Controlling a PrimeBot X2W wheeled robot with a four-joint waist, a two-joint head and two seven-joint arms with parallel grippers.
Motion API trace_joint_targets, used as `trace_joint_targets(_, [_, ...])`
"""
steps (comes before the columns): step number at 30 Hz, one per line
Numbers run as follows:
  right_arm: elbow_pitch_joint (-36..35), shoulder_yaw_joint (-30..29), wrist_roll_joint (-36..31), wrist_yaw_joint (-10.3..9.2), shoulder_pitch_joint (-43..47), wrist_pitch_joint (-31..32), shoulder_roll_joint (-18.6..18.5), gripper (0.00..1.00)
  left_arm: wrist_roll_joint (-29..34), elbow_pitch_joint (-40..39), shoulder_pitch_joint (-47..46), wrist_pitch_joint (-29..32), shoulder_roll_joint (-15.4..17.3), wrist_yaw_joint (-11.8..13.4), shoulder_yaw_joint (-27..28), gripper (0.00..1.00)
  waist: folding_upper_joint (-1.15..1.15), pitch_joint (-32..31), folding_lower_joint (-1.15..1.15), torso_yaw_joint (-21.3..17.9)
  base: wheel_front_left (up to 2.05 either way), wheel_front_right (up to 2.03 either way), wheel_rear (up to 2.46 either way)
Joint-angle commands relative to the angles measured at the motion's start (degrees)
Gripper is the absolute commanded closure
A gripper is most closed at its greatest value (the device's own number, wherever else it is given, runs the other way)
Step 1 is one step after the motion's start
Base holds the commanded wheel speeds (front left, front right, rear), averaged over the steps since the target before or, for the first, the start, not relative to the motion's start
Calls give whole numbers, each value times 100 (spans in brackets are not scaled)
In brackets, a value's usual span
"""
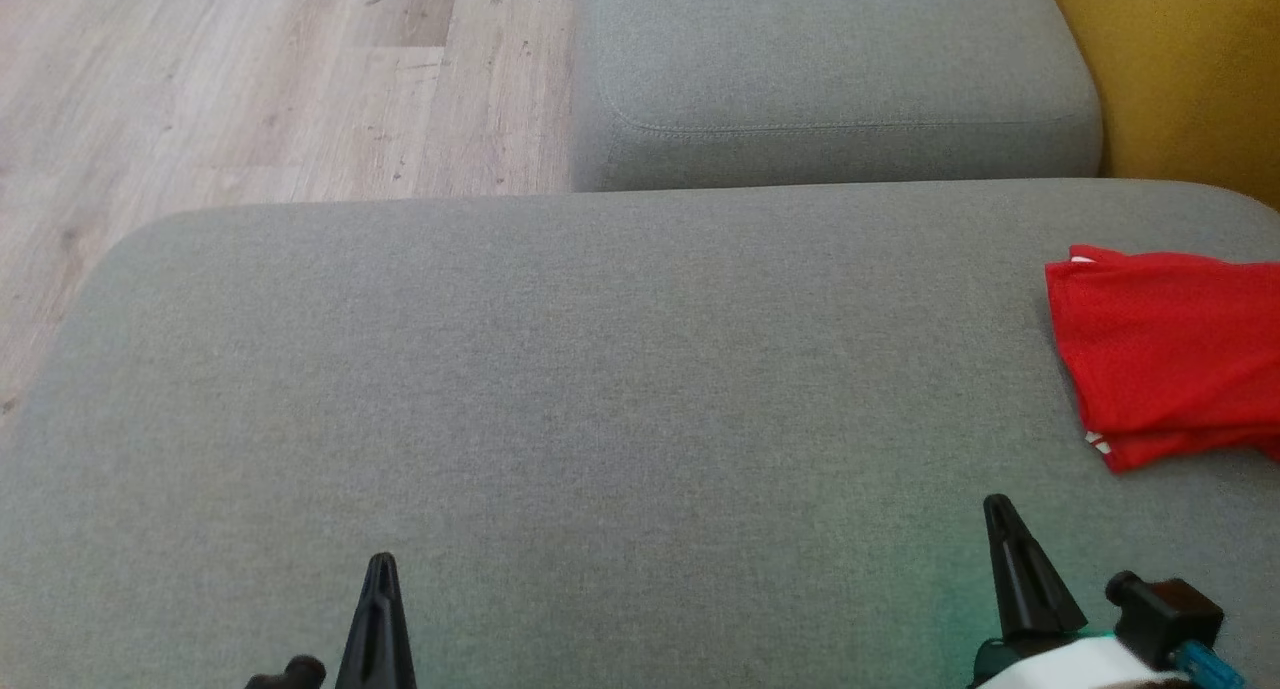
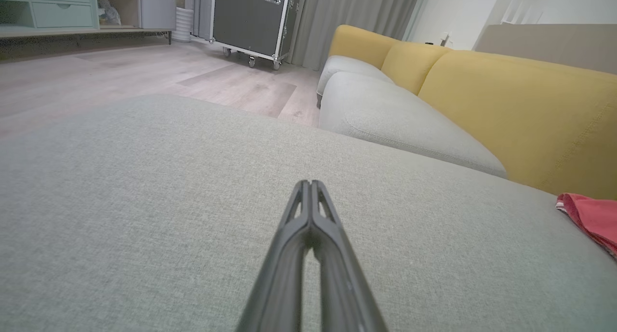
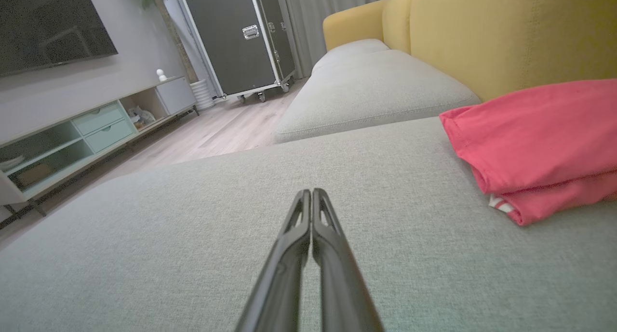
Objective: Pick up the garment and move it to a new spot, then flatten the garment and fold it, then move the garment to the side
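Left hand (image 1: 381,564) and right hand (image 1: 996,504) were both pressed together, holding nothing, low over the grey sofa seat (image 1: 600,389). The red garment (image 1: 1170,354) lay at the seat's right edge, near the yellow backrest (image 1: 1190,69). It was apart from the right hand and well apart from the left. It looked folded into a flat stack of a few layers, with white trim (image 1: 1100,442) at the near corner.

Handling, my guess: thin fabric, light and limp, no stiffness. It would sag and open up when lifted, and might drag on the woven upholstery. Not fragile, not slippery. Best hold: pinch the layered folded edge facing the right hand, or take two corners with both hands so the layers hold together.

Hard to tell: the garment's right part was cut off in the head view, so full outline and type were unknown. Couldn't count the layers or see whether sleeves were tucked under.
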Motion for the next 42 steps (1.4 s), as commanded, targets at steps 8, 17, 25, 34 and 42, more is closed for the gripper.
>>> trace_joint_targets(8, [-163,-107,646,-1,-326,124,-17,100,-616,-81,-352,99,49,-129,151,100,0,27,0,-29,0,0,0])
trace_joint_targets(17, [-144,-186,1322,-1,-434,269,-18,100,-1270,-10,-490,231,80,-242,264,100,0,60,0,-65,0,0,0])
trace_joint_targets(25, [-130,-254,1859,-1,-520,388,-15,100,-1788,30,-595,340,99,-329,362,100,0,86,0,-93,0,0,0])
trace_joint_targets(34, [-114,-335,2460,-2,-617,525,-9,100,-2364,67,-707,469,116,-427,481,100,0,116,0,-125,0,0,0])
trace_joint_targets(42, [-102,-400,2922,-2,-692,634,-2,100,-2806,100,-795,573,125,-502,576,100,0,139,0,-150,0,0,0])
